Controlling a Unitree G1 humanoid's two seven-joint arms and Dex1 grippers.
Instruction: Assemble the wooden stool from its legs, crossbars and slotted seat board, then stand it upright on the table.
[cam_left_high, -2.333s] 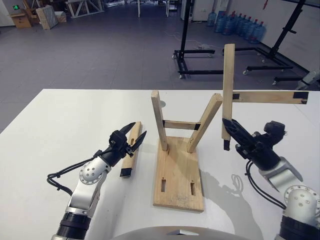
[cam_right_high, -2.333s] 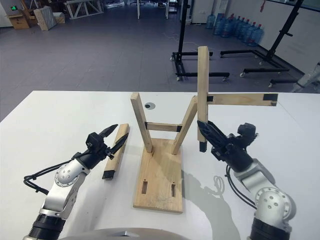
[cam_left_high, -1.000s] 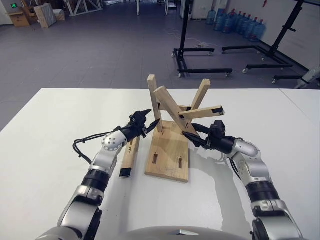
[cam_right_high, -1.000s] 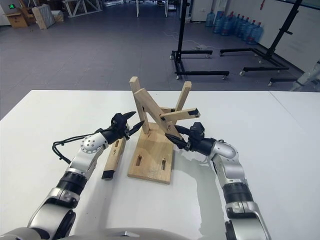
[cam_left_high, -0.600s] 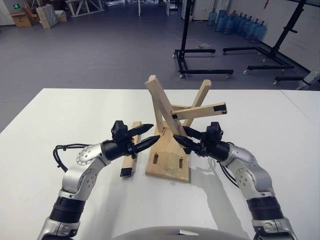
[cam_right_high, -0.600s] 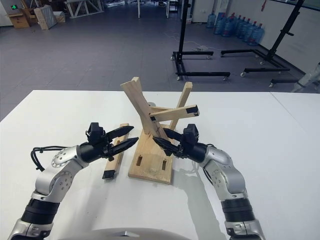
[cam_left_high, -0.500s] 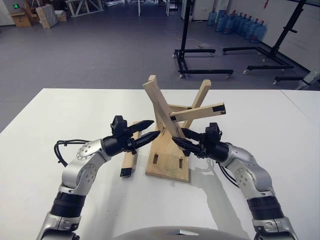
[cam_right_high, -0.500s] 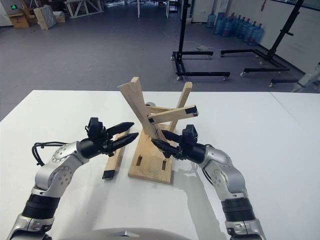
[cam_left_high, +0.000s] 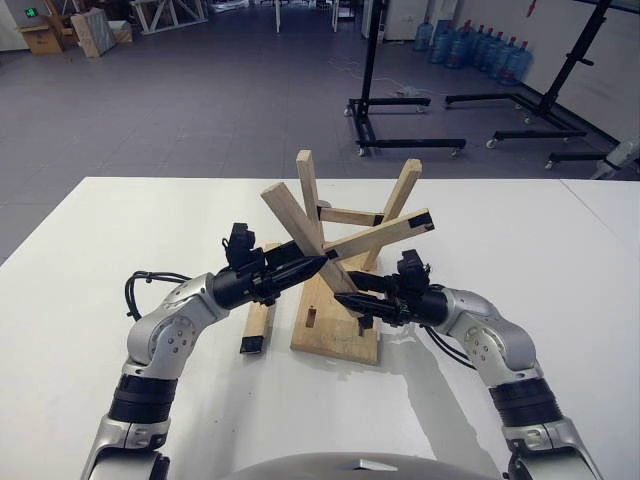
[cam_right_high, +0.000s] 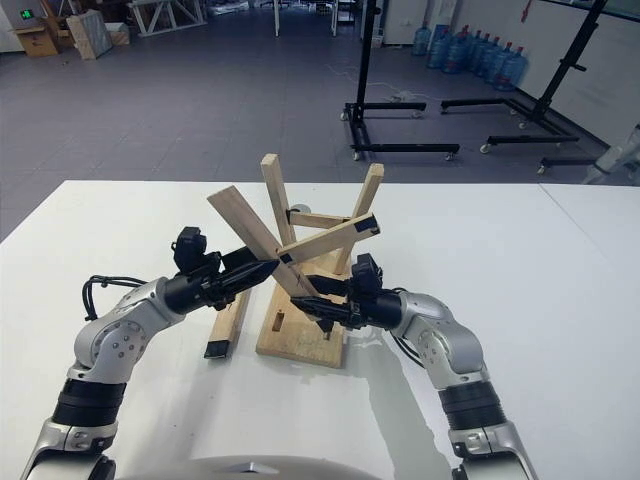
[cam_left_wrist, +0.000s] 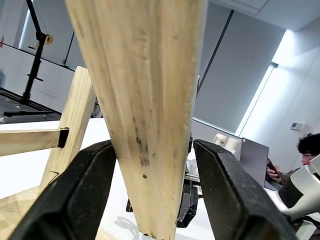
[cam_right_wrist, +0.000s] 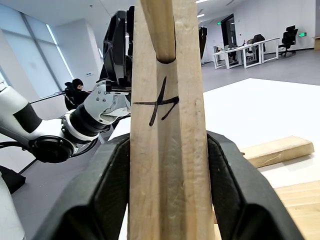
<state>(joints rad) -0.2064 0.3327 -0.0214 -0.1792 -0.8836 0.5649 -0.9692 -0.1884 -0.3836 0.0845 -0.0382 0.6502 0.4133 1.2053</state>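
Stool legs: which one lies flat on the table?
The loose leg left of the seat board. Two upright legs stand in the board; left gripper and right gripper hold the tilted pair.

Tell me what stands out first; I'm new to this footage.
The left claw and right claw both grip a tilted leg frame above the flat seat board. Two legs already stand in the board's far end; a loose wooden bar lies to its left.

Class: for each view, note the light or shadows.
Left eye view: the board throws a soft shadow along its right edge onto the table, so light likely comes from the left. Left wrist view: the leg is evenly lit, without glare. Right wrist view: pale windows glow behind it.
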